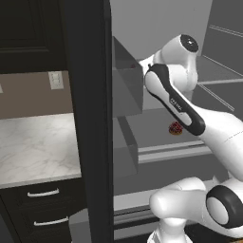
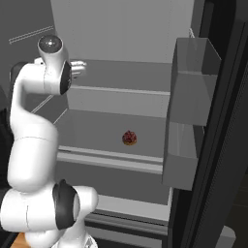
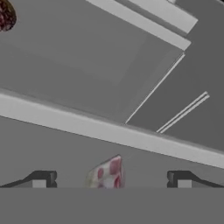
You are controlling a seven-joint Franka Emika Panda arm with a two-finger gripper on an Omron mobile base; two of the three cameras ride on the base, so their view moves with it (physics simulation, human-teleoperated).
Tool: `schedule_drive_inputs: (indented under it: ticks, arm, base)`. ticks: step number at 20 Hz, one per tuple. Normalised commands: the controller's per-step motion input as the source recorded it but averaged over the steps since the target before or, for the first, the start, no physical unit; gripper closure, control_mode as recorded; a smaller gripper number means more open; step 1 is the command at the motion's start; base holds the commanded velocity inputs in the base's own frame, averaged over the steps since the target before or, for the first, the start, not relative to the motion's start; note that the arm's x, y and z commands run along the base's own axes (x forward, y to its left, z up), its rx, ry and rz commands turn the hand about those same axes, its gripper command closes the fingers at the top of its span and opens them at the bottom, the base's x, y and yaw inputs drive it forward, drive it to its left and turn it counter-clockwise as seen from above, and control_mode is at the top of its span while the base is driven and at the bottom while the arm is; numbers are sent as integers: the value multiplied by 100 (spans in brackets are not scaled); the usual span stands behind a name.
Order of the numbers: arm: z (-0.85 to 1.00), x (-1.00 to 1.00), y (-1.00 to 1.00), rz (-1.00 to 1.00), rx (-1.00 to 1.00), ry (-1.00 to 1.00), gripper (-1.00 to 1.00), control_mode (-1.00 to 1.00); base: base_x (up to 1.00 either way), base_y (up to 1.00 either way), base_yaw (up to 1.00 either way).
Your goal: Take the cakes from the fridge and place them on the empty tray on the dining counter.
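- The fridge (image 2: 121,29) is seen standing open, its pale grey inside with shelves shown in both base views.
- The arm is reached into the fridge over an upper shelf (image 2: 116,89); in the right base view the hand is partly hidden behind the arm's own upper joint.
- In the hand view the gripper (image 3: 111,179) is seen with its two dark fingertips (image 3: 41,179) spread wide apart, and nothing is clasped between them.
- A small cake slice (image 3: 106,174) with a whitish body and red spots is seen between the spread fingertips in the hand view, resting on the shelf surface; whether either tip touches it cannot be told, since its lower part is cut off at the bottom.
- A second small cake (image 2: 129,138) with a dark red top is set on the lower shelf (image 2: 109,157), well apart from the gripper and near the shelf's middle.
- The same round cake (image 1: 176,128) is seen in the left base view just beside the arm's forearm, and its edge (image 3: 5,15) is caught in the top left corner of the hand view.
- Grey door bins (image 2: 191,82) are seen on the open right door (image 2: 227,121).
- A marbled counter (image 1: 33,147) with black drawers (image 1: 40,209) beneath is seen left of the black left door (image 1: 92,118).
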Motion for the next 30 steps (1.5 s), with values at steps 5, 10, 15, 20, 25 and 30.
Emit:
schedule_drive_inputs:
  ticks: [5, 10, 15, 20, 25, 30]
  arm:
    - [0, 71, 5, 0, 0, 0, -100, -100]
    - [-4, 66, 16, 0, 0, 0, -100, -100]
    - [-12, 51, 17, 0, -1, 0, -100, -100]
    - [-24, 1, 14, 0, -6, 0, 100, -100]
    - [-2, 0, 1, 0, 0, 0, 100, -100]
    - [0, 0, 0, 0, 0, 0, 100, -100]
  base:
    - [0, 0, 0]
    - [0, 0, 0]
    - [0, 0, 0]
    - [0, 0, 0]
    - [0, 0, 0]
    - [0, 0, 0]
